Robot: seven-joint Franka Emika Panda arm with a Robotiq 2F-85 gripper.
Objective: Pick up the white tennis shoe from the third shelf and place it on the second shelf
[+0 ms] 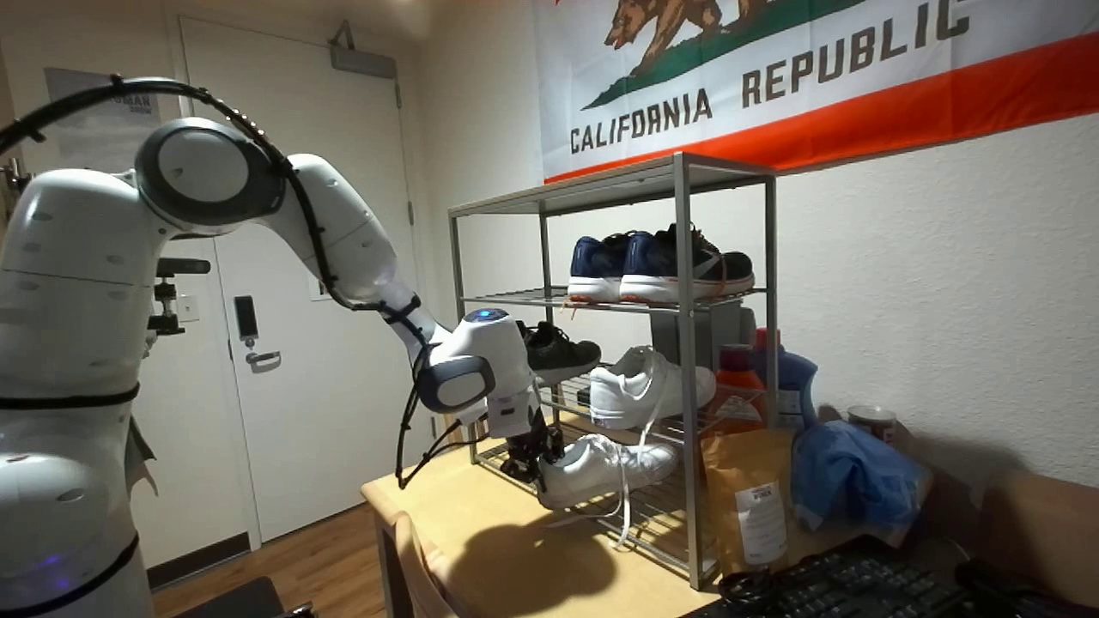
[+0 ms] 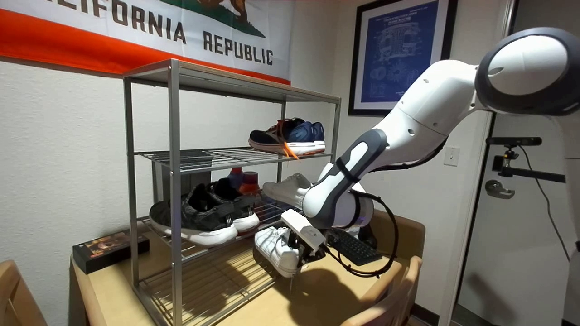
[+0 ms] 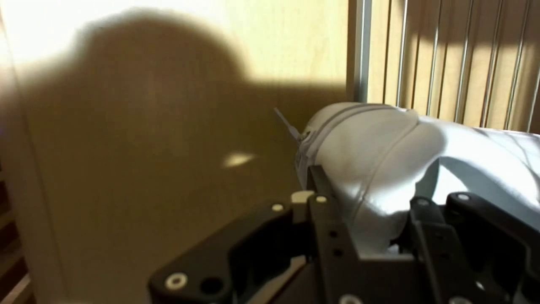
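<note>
White tennis shoe (image 1: 592,470), heel between the jaws, partly over the third shelf (image 2: 208,290)

Pale wood tabletop (image 2: 108,290) bears metal rack (image 2: 176,253). In exterior view, clocked from rack's centre: flat dark box (image 2: 108,252) at eight o'clock, black keyboard (image 2: 354,248) at four, broad rounded shadow (image 2: 324,296) at five. In exterior view, gold-brown pouch (image 1: 745,502) upright, between four and five o'clock from rack's centre.

In exterior view: near end edge of bench (image 1: 446,502) with keyboard (image 1: 863,588), facing door (image 1: 318,412). In exterior view: near opposite end edge, with box (image 2: 108,249), facing framed poster (image 2: 403,54). Both share rack (image 1: 689,386), flag (image 1: 790,86), arm (image 1: 73,300) at mid-distance. Wrist view: closest, aimed down past pincer (image 3: 367,185) at bench between arm-side edge and rack.
</note>
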